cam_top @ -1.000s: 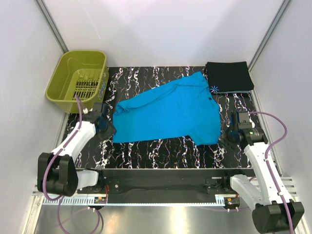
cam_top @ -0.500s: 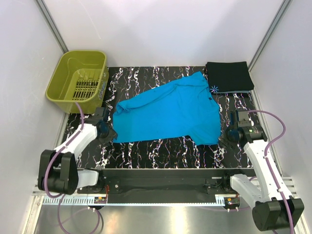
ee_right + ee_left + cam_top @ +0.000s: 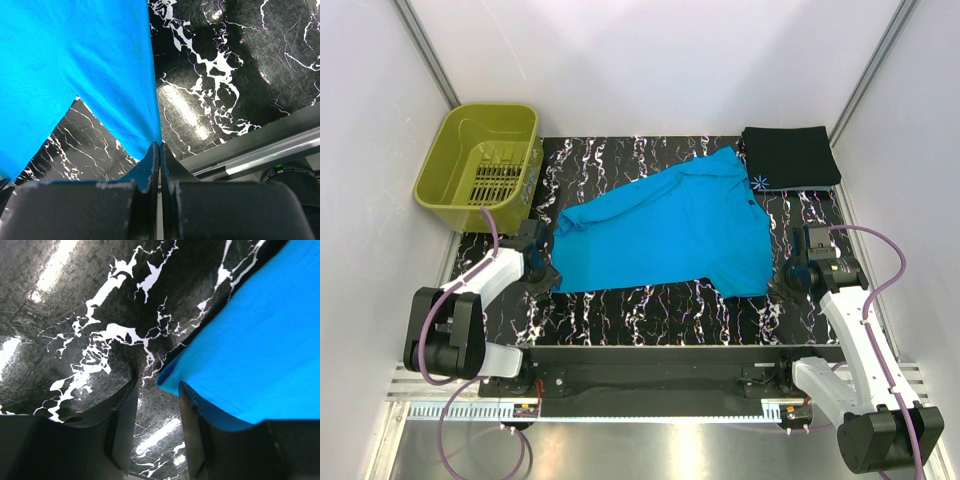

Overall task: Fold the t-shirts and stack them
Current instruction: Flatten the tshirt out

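Note:
The turquoise t-shirt lies spread flat on the black marbled table. The black t-shirt with its starburst mark lies folded at the back right corner. My left gripper is open at the turquoise shirt's near left corner. In the left wrist view the corner lies between the two fingertips. My right gripper is shut on the shirt's near right corner, and the cloth runs into the closed jaws.
An olive-green plastic basket stands at the back left, close behind the left arm. White walls enclose the table on three sides. The table's metal front edge runs just beside the right gripper.
My left gripper has moved in to the turquoise shirt's near left corner. The right gripper has barely shifted and stays shut on its corner. The shirt has not moved.

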`<state>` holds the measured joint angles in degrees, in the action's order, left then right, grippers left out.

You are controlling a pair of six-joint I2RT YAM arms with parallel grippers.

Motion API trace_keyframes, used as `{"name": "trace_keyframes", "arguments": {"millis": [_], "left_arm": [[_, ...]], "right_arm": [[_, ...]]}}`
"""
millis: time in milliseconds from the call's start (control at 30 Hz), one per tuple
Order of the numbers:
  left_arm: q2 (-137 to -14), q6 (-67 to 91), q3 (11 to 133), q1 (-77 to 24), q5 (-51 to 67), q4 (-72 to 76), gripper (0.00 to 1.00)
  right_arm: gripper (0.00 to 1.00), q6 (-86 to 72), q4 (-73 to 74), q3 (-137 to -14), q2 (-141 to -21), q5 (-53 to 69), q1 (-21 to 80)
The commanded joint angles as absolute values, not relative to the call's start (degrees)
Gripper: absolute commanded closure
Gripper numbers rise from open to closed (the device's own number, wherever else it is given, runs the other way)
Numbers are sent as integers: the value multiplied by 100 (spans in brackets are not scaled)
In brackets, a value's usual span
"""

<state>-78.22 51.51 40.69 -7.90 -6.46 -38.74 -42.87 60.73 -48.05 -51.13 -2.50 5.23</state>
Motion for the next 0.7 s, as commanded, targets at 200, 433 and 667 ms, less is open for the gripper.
{"name": "trace_keyframes", "arguments": {"millis": [200, 433, 667], "left_arm": [[-8042, 5097, 4157, -747, -721, -3525, 61], [-8209, 5159, 3946, -721, -536, -3279, 72], [-7912, 5054, 4252, -703, -554, -3339, 100]], "right_arm": [[100, -4324, 6047, -4966, -5045, -272, 483], [100, -4351, 6047, -4992, -5036, -255, 492], [100, -4351, 5898, -5185, -5176, -193, 492]]}}
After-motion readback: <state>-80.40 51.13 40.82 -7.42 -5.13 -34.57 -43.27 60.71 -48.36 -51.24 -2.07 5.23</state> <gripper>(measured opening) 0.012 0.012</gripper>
